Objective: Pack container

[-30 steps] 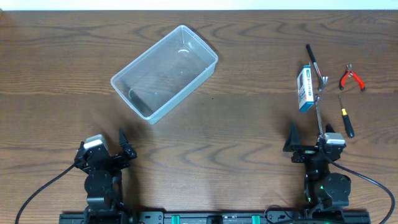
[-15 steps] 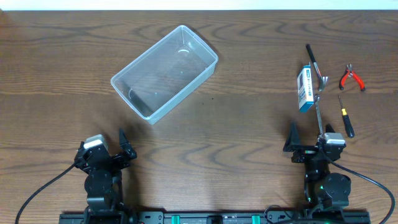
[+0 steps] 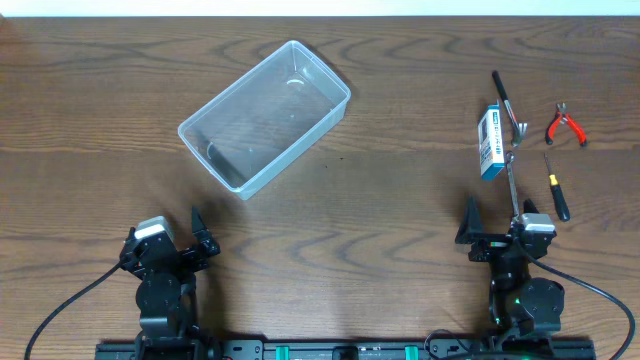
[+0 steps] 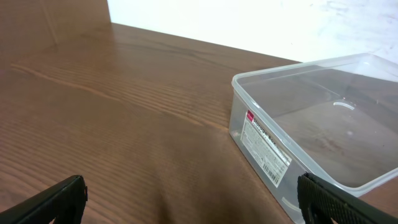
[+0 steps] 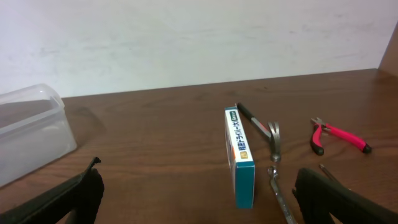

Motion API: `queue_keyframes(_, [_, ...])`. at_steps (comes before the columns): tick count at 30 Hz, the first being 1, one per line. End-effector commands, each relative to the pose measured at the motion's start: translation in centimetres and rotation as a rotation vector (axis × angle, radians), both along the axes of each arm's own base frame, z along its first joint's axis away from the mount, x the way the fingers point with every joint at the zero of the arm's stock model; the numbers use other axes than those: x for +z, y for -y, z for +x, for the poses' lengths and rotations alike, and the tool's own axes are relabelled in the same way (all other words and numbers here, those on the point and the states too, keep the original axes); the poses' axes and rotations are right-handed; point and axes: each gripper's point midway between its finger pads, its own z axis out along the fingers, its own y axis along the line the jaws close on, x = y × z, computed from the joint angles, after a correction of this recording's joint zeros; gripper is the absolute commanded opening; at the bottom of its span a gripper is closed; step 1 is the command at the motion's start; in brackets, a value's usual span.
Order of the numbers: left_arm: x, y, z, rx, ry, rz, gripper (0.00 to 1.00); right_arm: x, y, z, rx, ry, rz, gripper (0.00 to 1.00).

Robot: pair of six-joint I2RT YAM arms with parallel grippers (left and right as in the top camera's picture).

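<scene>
The container is a clear plastic tub lying at an angle on the table's upper left, with nothing inside; it also shows in the left wrist view and at the left edge of the right wrist view. My left gripper stands open near the front edge, well short of the tub. At the front right my right gripper is open too, with nothing between its fingers. Ahead of it lie a blue-and-white box, a hammer, a wrench, red pliers and a screwdriver.
The wooden table runs to a white wall at the back. The tools sit close together in the right third. The wrench's near end lies almost at my right gripper's right finger.
</scene>
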Motion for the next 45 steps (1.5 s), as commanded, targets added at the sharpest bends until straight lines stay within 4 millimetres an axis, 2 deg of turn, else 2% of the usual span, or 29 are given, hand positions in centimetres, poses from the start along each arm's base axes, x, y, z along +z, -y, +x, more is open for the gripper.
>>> queue_keyframes(1, [-1.0,-0.2,0.0,0.009,-0.022,0.020,0.98,-0.1,0.6,0.0,-0.026,0.002,0.007,0.99])
queue_keyframes(17, [-1.1,-0.2,0.0,0.008,-0.026,0.019,0.98,-0.1,0.5,0.0,-0.022,0.002,0.008,0.99])
queue_keyframes(21, [-1.1,0.3,0.1,-0.020,-0.024,0.011,0.98,-0.1,0.2,0.0,-0.007,0.003,0.014,0.99])
queue_keyframes(24, [0.5,1.9,0.5,-0.112,0.023,-0.012,0.98,1.3,0.2,0.0,-0.009,0.061,0.060,0.99])
queue_keyframes(27, [3.5,2.6,0.6,-0.147,0.106,-0.038,0.98,3.6,0.6,-0.1,-0.025,0.141,0.062,0.99])
queue_keyframes(31, [9.1,2.6,0.7,-0.149,0.215,-0.038,0.98,7.0,1.2,-0.3,-0.059,0.209,0.060,0.99])
queue_keyframes(33, [12.6,2.7,1.0,-0.154,0.265,-0.035,0.98,9.1,1.1,-0.1,-0.057,0.237,0.060,0.99])
queue_keyframes(36, [18.4,3.2,2.0,-0.187,0.314,-0.034,0.98,13.4,0.8,1.0,-0.037,0.266,0.061,0.99])
queue_keyframes(38, [22.0,3.8,3.1,-0.222,0.324,-0.037,0.98,16.7,0.1,2.4,0.002,0.264,0.058,0.98])
queue_keyframes(41, [27.7,5.4,5.7,-0.313,0.312,-0.048,0.98,22.1,-1.8,5.9,0.103,0.240,0.031,0.99])
queue_keyframes(43, [30.3,6.4,7.4,-0.367,0.262,-0.062,0.98,25.2,-3.2,8.7,0.177,0.192,0.028,0.99])
queue_keyframes(45, [32.0,7.1,9.1,-0.404,0.181,-0.083,0.98,27.7,-4.6,11.8,0.254,0.098,0.035,0.99])
